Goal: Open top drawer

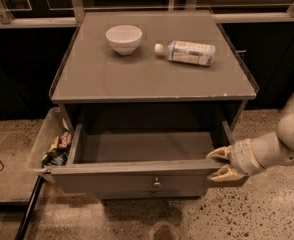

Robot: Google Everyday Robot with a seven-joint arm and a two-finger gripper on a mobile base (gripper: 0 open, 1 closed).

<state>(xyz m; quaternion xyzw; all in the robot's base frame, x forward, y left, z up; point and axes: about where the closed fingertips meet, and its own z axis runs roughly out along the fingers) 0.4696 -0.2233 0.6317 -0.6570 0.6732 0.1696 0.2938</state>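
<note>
The top drawer (137, 176) of the grey cabinet is pulled far out. Its flat front panel carries one small round metal knob (156, 183) at the centre, and its grey boxy inside (147, 146) holds nothing. My gripper (218, 164) is at the drawer's front right corner, with one finger (218, 154) above the front panel's top edge and the other (219, 174) lower against the panel's right end. The white arm (279, 146) reaches in from the right. A lower drawer front shows just beneath the open one.
On the cabinet top (152, 69) stand a white bowl (123, 38) and a plastic bottle (187, 52) lying on its side. A clear bin (49, 144) with snack packets hangs at the cabinet's left. Dark cabinets stand behind; speckled floor (267, 209) lies in front.
</note>
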